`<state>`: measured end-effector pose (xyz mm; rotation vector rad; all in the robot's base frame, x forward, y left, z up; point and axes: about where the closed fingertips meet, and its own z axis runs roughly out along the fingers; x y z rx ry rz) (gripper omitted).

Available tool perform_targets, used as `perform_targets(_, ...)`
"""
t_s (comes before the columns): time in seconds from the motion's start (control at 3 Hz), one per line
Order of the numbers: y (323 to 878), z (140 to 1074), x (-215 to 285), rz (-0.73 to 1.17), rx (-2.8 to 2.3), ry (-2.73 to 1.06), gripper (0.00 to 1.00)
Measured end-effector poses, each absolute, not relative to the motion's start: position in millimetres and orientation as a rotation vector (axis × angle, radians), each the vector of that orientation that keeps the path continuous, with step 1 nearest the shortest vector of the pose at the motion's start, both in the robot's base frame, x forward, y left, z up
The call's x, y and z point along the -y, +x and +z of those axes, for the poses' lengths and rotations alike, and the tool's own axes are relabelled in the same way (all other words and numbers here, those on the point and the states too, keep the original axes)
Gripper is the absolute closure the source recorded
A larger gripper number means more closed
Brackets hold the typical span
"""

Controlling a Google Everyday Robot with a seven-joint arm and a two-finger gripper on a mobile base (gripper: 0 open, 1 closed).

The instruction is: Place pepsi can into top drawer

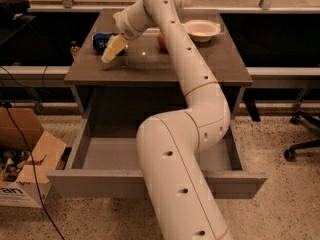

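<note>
The pepsi can (102, 40), blue, lies on its side at the back left of the grey-brown cabinet top (150, 66). My gripper (113, 49), pale yellow, reaches over the cabinet top and sits right against the can's right side, partly in front of it. The top drawer (100, 184) is pulled wide open below the cabinet top, its grey interior facing up. My white arm crosses over the drawer's middle and hides part of it.
A white bowl (202, 30) stands at the back right of the cabinet top. A red apple (161, 41) shows partly behind my arm. A small bottle (74, 49) stands left of the cabinet. A cardboard box (25, 169) is on the floor at left, a chair base (300, 146) at right.
</note>
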<state>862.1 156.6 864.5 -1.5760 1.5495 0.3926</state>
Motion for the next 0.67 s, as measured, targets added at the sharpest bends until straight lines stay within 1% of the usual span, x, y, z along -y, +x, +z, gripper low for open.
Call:
perform_targets(0.33, 856.9, 851.4, -158.5, 0.434, -1.578, -1.587, 0.19)
perform_targets(0.67, 854.0, 846.2, -158.5, 0.451, -1.591, -1.594, 0.42)
